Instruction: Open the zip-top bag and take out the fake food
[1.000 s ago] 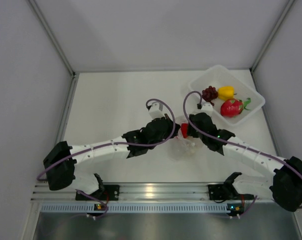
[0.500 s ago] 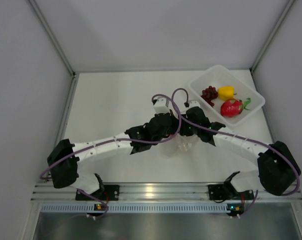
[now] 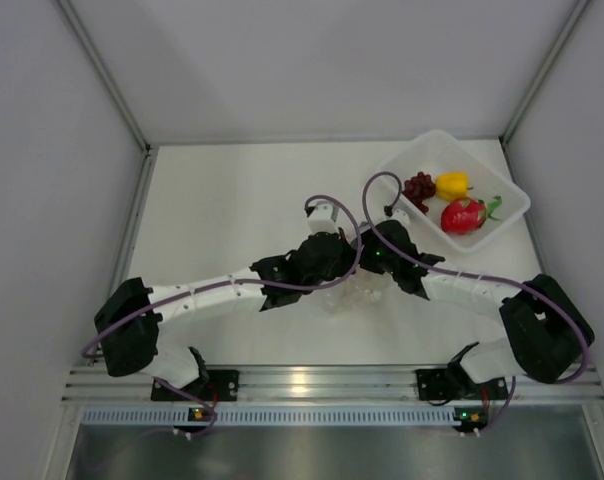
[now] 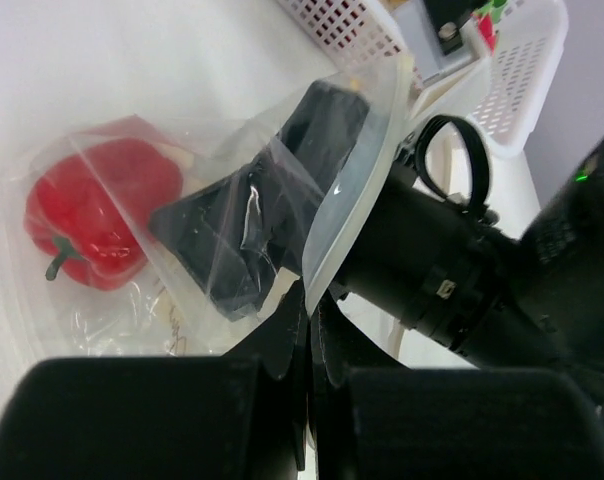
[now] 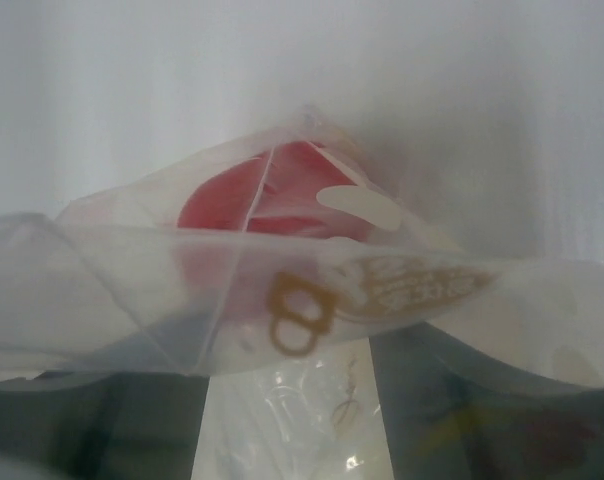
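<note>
The zip-top bag [image 3: 350,293] lies between both grippers at mid-table. My left gripper [image 4: 310,300] is shut on the bag's rim strip and holds its mouth up. My right gripper [image 5: 297,400] is open, and its fingers [image 4: 232,240] reach inside the bag [image 4: 352,180]. A red pepper [image 4: 92,215] lies in the bag ahead of those fingers and also shows in the right wrist view [image 5: 272,205]. In the top view the arms hide the pepper. The grape bunch [image 3: 419,187], yellow pepper [image 3: 452,184] and pink-red fruit [image 3: 463,215] lie in the tray.
The white rectangular tray [image 3: 407,165] stands at the back right, close behind the right wrist. Its lattice wall shows in the left wrist view [image 4: 542,70]. Booth walls close the table on the left, back and right. Both arms' cables loop above the grippers.
My right gripper has pushed left and forward into the bag's mouth. The red pepper, visible from above one second ago, is now covered by the arms. My left gripper holds its grip.
</note>
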`<state>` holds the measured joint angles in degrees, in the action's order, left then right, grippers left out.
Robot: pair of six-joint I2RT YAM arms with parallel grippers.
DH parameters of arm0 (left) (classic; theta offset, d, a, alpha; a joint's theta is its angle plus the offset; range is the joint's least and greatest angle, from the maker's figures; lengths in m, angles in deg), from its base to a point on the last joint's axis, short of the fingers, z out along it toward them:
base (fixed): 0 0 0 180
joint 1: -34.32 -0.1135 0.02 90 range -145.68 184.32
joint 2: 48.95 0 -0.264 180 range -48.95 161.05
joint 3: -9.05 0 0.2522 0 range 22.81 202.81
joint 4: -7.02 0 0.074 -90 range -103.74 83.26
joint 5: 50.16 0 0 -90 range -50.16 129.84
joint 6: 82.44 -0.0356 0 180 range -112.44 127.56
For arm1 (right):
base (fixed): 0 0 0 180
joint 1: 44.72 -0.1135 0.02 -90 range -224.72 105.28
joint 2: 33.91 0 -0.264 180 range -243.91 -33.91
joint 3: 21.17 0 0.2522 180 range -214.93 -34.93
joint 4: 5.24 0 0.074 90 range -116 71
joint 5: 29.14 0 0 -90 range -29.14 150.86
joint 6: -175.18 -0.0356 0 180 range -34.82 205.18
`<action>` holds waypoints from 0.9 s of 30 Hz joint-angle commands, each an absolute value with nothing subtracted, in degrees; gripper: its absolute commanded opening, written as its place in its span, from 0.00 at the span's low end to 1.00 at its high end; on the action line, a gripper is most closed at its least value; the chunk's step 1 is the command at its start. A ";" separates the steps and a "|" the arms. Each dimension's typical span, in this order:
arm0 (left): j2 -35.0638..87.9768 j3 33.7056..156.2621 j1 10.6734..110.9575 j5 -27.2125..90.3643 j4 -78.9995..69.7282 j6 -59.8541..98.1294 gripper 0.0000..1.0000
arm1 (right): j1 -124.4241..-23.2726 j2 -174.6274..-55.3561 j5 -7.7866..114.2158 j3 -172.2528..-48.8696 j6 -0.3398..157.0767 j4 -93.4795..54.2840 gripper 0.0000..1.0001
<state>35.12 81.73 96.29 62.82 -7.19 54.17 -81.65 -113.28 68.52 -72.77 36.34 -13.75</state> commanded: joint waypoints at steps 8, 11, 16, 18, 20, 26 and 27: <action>32.62 81.08 96.37 62.77 -6.56 54.67 0.00 | -80.32 -113.27 63.15 -75.97 33.59 -9.16 0.54; 30.77 80.39 96.45 65.49 -5.34 56.59 0.00 | -79.88 -116.07 58.67 -76.85 34.99 -9.16 0.49; 25.33 77.22 97.50 72.08 -2.17 62.13 0.00 | -79.88 -118.02 66.36 -79.67 42.63 -18.82 0.47; 22.87 76.17 97.86 75.33 -2.26 63.88 0.00 | -78.83 -117.67 69.28 -80.62 47.29 -22.94 0.47; 21.28 74.07 98.12 77.01 -2.17 65.91 0.00 | -77.16 -117.50 73.06 -81.94 53.67 -27.86 0.47; 18.55 68.44 98.56 76.40 -1.38 73.56 0.00 | -76.01 -121.17 89.84 -95.29 70.03 -44.98 0.48; 18.46 66.95 98.74 76.31 -1.12 74.87 0.00 | -76.01 -121.88 91.86 -98.88 71.37 -46.76 0.48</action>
